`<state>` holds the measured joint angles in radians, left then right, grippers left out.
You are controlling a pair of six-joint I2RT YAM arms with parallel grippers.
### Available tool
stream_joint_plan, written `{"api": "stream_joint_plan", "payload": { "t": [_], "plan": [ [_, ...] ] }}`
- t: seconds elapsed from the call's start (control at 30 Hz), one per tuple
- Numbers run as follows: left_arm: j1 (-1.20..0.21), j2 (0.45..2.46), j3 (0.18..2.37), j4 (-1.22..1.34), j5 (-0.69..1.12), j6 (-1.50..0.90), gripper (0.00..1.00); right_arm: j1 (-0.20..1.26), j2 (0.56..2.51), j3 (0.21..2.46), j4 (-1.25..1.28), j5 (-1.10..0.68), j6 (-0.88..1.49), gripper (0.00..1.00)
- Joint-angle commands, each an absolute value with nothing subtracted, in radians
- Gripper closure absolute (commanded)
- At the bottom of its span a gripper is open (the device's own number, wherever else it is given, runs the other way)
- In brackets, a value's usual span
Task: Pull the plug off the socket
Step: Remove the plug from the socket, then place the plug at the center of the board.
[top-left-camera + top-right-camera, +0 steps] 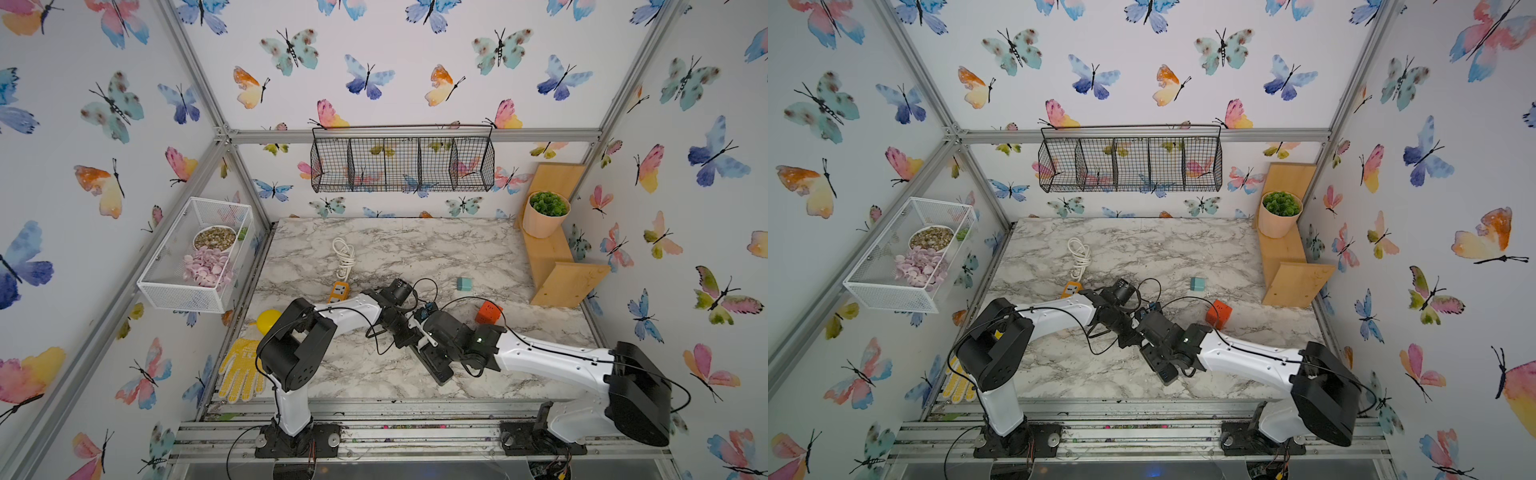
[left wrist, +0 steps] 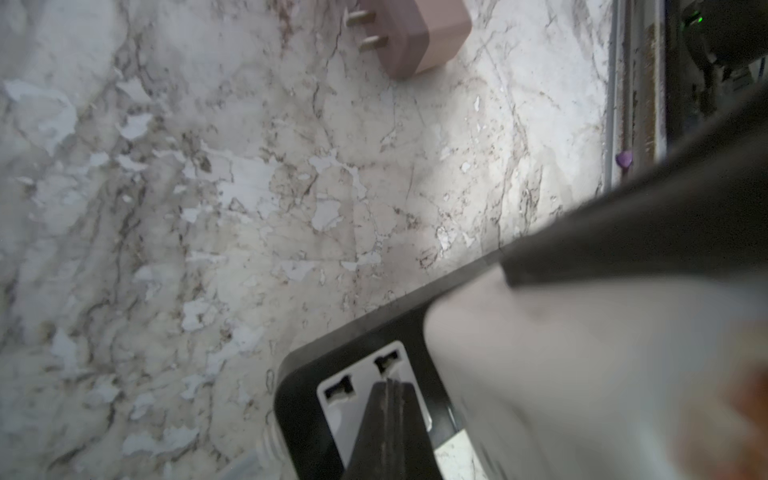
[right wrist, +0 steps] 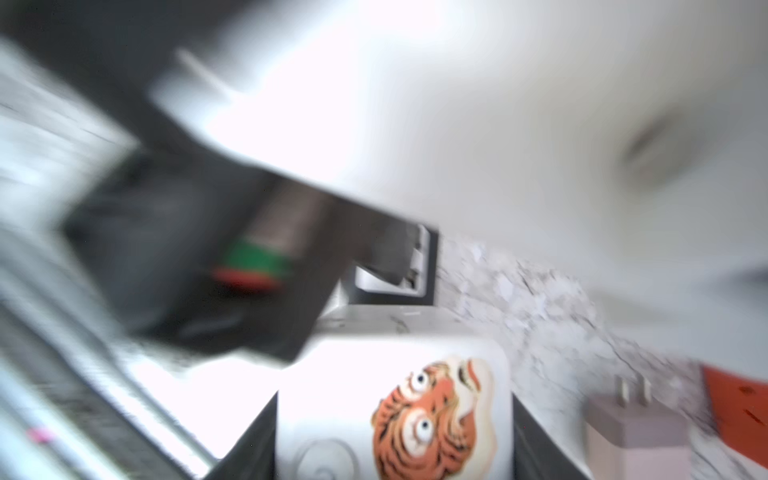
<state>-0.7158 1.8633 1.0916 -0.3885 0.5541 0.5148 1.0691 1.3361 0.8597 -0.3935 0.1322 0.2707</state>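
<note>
A black power strip, the socket (image 1: 441,368) (image 1: 1162,369), lies mid-table under both wrists. In the left wrist view my left gripper (image 2: 388,388) is shut, its tips pressed on the strip's white socket face (image 2: 332,399). The white plug (image 3: 395,415) carries a tiger picture and sits between the dark fingers (image 3: 536,440) of my right gripper (image 3: 392,444), which is shut on it. The plug's prongs are hidden, so I cannot tell whether it is seated. In a top view the left gripper (image 1: 409,338) and right gripper (image 1: 428,336) meet above the strip.
A pink plug (image 2: 411,33) (image 3: 636,419) lies loose on the marble beside the strip. An orange cube (image 1: 488,312), a teal block (image 1: 464,284), an orange strip (image 1: 338,291) with coiled white cable (image 1: 344,255), a yellow glove (image 1: 241,370) and a wooden shelf (image 1: 565,282) surround the arms.
</note>
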Motion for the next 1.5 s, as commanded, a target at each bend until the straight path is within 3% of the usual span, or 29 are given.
{"api": "stream_joint_plan", "payload": {
  "t": [0.0, 0.3, 0.83, 1.0, 1.13, 1.2, 1.3, 1.47],
  "plan": [
    [-0.72, 2.057, 0.962, -0.546, 0.101, 0.529, 1.0, 1.088, 1.187, 0.864, -0.025, 0.046, 0.272, 0.99],
    [-0.721, 2.045, 0.955, -0.539, 0.104, 0.529, 1.0, 1.087, 1.263, 0.912, -0.101, 0.027, 0.264, 0.99],
    [-0.701, 1.833, 0.995, -0.595, 0.23, 0.557, 0.98, 1.086, 1.15, 0.845, -0.211, 0.13, 0.344, 0.99],
    [-0.693, 1.724, 1.082, -0.665, 0.282, 0.558, 0.78, 1.086, 1.115, 0.826, -0.252, 0.152, 0.387, 0.99],
    [-0.68, 1.653, 1.163, -0.718, 0.308, 0.555, 0.53, 1.086, 1.085, 0.817, -0.298, 0.171, 0.416, 0.99],
    [-0.669, 1.626, 1.202, -0.744, 0.317, 0.553, 0.39, 1.086, 1.06, 0.811, -0.311, 0.186, 0.428, 0.99],
    [-0.647, 1.602, 1.262, -0.79, 0.329, 0.554, 0.03, 1.08, 1.036, 0.807, -0.331, 0.204, 0.444, 0.99],
    [-0.587, 1.562, 1.336, -0.847, 0.371, 0.549, 0.02, 1.025, 1.037, 0.804, -0.36, 0.184, 0.461, 0.99]
  ]
}}
